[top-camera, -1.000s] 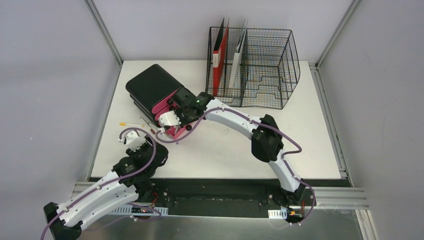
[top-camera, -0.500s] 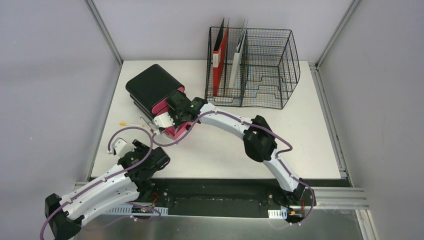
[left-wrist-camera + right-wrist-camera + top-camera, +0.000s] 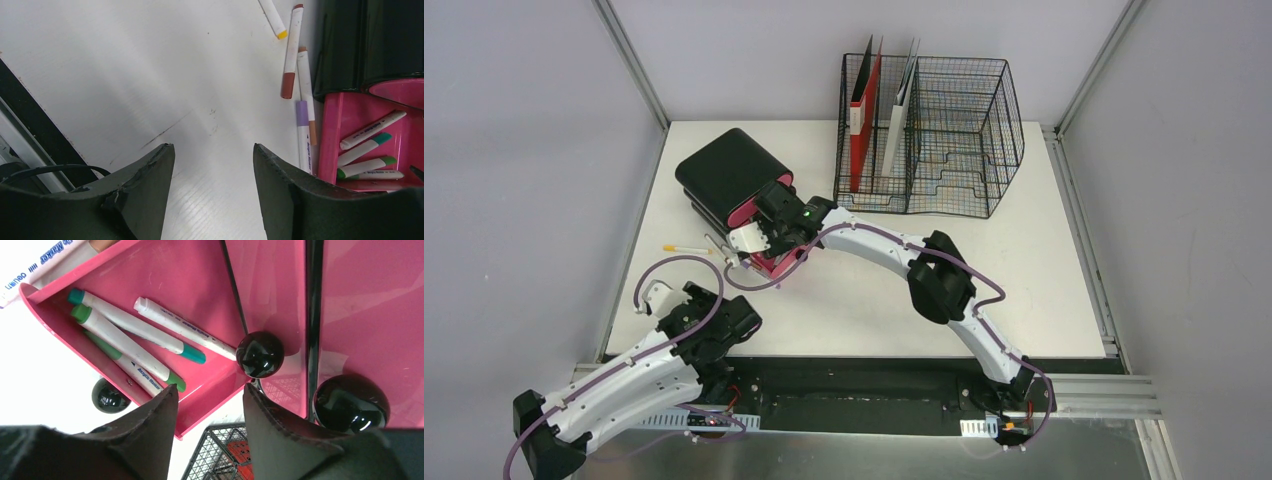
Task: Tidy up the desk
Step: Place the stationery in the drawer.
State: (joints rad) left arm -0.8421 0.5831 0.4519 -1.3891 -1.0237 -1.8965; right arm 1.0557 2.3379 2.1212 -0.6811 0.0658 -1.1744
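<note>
White R arm (image 3: 876,241) bent, R gripper (image 3: 209,395) parted at pink drawer (image 3: 165,285).

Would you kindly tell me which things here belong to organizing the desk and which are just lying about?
Part of the job: desk; loose markers; black organiser; its pink drawer; markers in the drawer.
Just there: wire-mesh rack; red folder and white folder standing in it.
</note>
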